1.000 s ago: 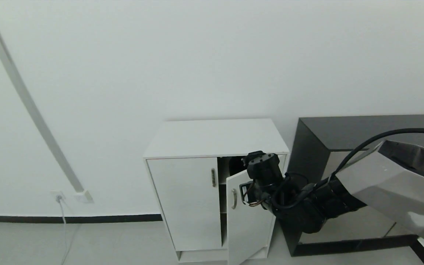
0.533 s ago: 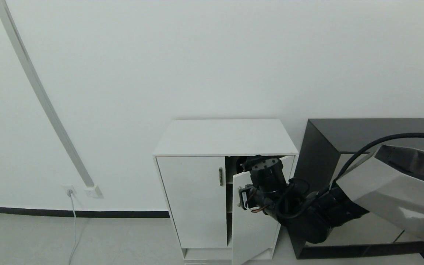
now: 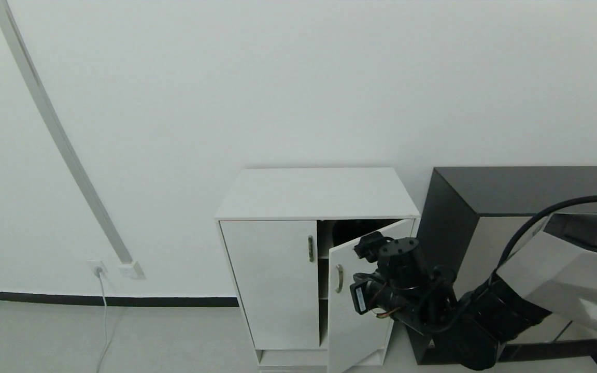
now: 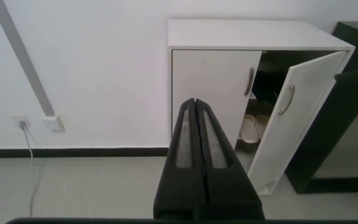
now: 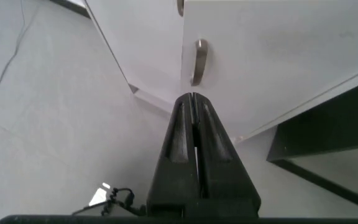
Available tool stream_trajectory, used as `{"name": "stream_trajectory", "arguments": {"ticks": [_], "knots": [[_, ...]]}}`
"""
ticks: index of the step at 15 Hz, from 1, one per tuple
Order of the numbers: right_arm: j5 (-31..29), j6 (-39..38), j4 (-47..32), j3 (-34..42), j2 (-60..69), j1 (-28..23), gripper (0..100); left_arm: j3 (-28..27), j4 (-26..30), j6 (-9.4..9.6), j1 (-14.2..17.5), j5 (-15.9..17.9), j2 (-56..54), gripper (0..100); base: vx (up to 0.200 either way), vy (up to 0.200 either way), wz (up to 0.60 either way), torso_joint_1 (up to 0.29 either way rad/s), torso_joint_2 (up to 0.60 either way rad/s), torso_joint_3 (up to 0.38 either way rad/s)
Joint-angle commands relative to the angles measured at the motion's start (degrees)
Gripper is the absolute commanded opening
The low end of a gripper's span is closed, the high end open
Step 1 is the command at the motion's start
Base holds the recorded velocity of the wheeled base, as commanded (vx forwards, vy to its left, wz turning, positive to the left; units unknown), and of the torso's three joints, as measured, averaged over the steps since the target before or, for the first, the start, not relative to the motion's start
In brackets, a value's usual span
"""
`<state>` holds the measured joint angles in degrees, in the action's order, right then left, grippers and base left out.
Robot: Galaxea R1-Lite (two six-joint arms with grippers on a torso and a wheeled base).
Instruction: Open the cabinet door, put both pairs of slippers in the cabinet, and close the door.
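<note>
Entry, progress check: the white two-door cabinet is standing against the wall, its left door sitting shut and its right door hanging partly open, swung out toward the robot. So the opening step is reading as done. Through the gap, in the left wrist view, two pale slippers are lying side by side on a lower shelf inside the cabinet. Whether they are one pair or parts of both pairs I cannot tell, since the open door is hiding the rest of the shelf. No slipper is lying on the floor in front of the cabinet, and neither arm is carrying one, so I am judging the stowing step as likely complete, though not confirmed. The right gripper is hovering close in front of the outer face of the right door, its fingers pressing together on nothing and pointing just below the slim metal handle. Contact with the panel I cannot confirm. The left gripper is hanging well back from the cabinet, fingers likewise pressing together and empty. What is left, as I am judging it, is closing the right door flush with the left one. A dark block-shaped unit is standing just beside the cabinet on the hinge side.
</note>
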<state>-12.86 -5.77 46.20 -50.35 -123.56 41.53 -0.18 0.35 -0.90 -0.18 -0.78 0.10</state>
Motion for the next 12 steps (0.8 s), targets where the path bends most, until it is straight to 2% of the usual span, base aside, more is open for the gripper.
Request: {"name": "stream_trajectory", "arguments": {"ticks": [1,5,12], "knots": [[0.0,0.4,0.0,1.7,0.9,0.0,0,0.0,0.0,-0.06,0.0,0.0,0.1,0,0.200,0.000,0.00,-0.002,0.00,0.002],[0.0,1.2,-0.2,4.4,0.9,0.6,0,0.0,0.0,0.02,0.0,0.0,0.1,0,0.200,0.000,0.00,0.002,0.00,0.001],[0.1,2.0,-0.1,1.1,-3.7,0.0,0,0.0,0.0,-0.06,0.0,0.0,0.1,0,0.000,0.000,0.00,0.000,0.00,0.000]]}}
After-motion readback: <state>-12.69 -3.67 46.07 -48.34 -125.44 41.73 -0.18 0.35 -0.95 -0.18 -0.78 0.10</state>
